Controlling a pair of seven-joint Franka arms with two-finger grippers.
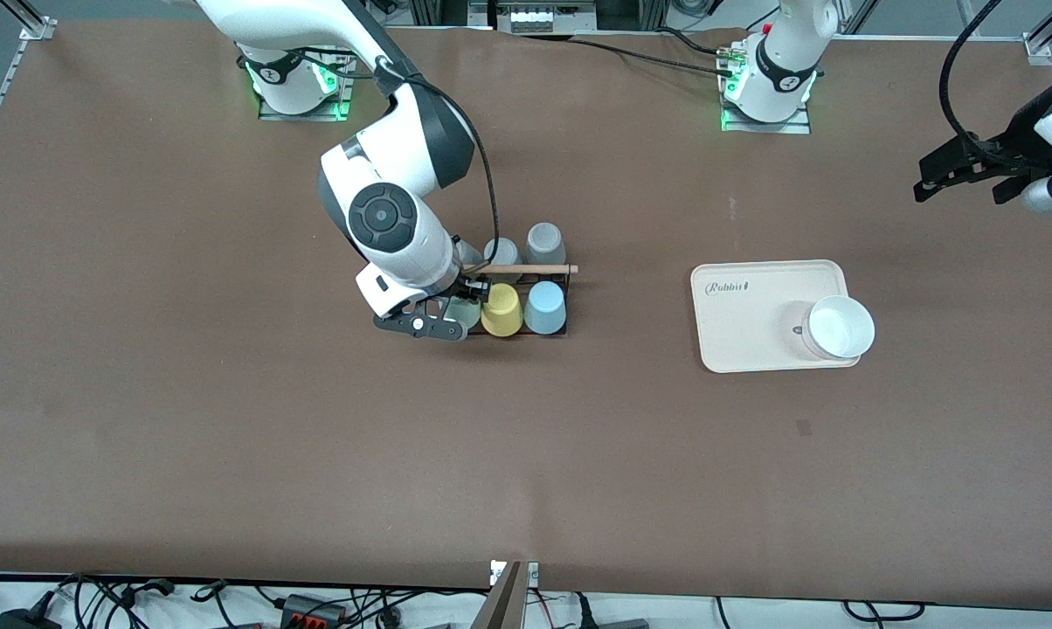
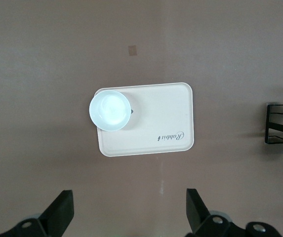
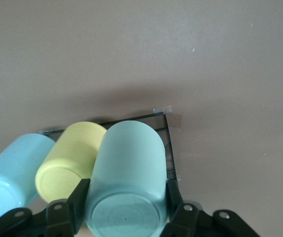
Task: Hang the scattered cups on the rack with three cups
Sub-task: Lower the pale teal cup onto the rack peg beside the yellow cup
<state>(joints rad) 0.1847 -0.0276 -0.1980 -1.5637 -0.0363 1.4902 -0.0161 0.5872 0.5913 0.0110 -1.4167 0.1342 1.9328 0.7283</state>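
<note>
Right claw [image 3: 126, 210]: pinching the mint green cup [image 3: 127, 182] upside down over the rack [image 1: 561, 301], beside the yellow cup [image 1: 501, 310].
Left claw [image 2: 129, 210]: spread, waiting above the tray [image 2: 173, 113].

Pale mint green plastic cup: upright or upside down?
Upside down: pale mint green plastic cup shows its closed base upward, clamped by right gripper at black wire rack.

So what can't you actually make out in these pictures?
- Mint green cup: front view, mostly hidden by the right claw shut on it.
- Its peg on the rack: covered by the cup in both views.
- Grey cups: one hidden by the right arm.
- Left claw: open, cut off by the wrist view's edge.
</note>
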